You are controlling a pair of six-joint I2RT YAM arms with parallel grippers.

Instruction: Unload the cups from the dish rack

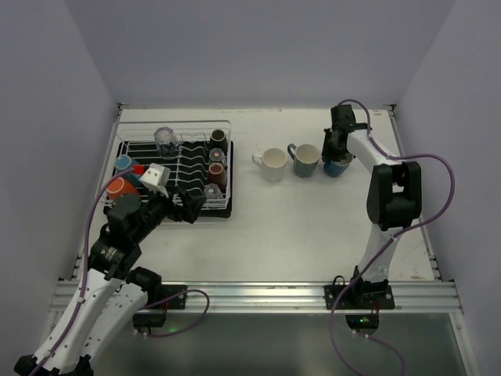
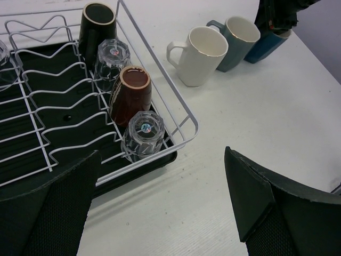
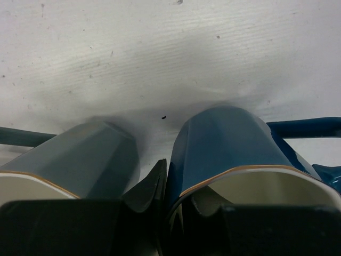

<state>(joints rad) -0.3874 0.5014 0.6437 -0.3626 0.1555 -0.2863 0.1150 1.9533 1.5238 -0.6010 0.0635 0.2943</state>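
Note:
The white wire dish rack (image 1: 228,205) on its black tray holds a clear tumbler (image 1: 166,141) at the back, a light blue mug (image 1: 125,164), an orange mug (image 1: 120,188), and a right-hand row: dark cup (image 2: 96,21), tumbler (image 2: 112,56), brown cup (image 2: 130,93), tumbler (image 2: 144,133). My left gripper (image 2: 160,213) is open and empty over the table by the rack's near right corner. A cream mug (image 1: 272,164) and a grey mug (image 1: 305,160) stand on the table. My right gripper (image 3: 178,186) is shut on the dark blue mug's (image 3: 229,138) wall, one finger inside, beside the grey mug (image 3: 80,154).
The three mugs stand in a row right of the rack, the dark blue one (image 1: 338,166) rightmost and close against the grey one. Grey walls enclose the table on the left, back and right. Bare white tabletop (image 1: 297,227) lies in front of the mugs.

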